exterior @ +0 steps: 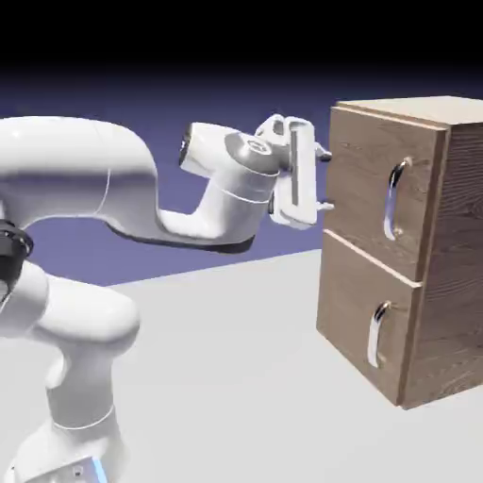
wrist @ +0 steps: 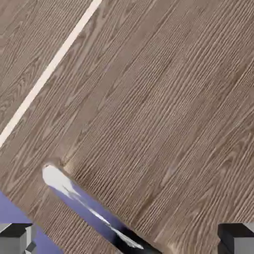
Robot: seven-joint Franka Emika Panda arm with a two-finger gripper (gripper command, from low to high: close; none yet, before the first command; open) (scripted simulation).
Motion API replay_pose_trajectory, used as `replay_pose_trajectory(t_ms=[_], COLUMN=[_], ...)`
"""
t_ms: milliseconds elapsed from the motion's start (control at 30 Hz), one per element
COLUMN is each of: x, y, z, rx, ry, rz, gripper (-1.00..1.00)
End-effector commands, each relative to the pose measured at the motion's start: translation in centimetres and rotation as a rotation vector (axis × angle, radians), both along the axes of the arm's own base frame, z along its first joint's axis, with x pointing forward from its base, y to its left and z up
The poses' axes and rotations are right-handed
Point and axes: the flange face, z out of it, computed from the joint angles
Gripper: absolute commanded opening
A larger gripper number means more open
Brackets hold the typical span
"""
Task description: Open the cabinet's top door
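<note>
While jaws (exterior: 326,181) hang spread before the top door (exterior: 385,184), its curved handle (exterior: 394,200) lies between fingertip lines, ungripped; lower door (exterior: 368,311) sits directly beneath, both shut, cabinet (exterior: 453,255) upright on worktop (exterior: 217,377), contents hidden.

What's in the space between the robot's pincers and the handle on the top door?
Nothing but bare air and door front: in the exterior view, no object stands between the open gripper and the top door's handle.
</note>
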Motion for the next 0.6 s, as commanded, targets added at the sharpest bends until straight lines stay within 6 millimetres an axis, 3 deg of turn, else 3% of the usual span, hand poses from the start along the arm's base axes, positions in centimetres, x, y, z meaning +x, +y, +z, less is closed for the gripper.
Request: replay_pose_trajectory(t_ms=[0, 267, 567], x=[0.2, 2.4, 5.7], y=[-0.3, -2.2, -3.7], z=[-0.2, -2.5, -6.4], rx=[-0.042, -0.373, -0.745], ry=[-0.014, -0.129, -0.256], rz=[0.011, 0.085, 0.146], gripper=[0.0, 0.0, 0.0])
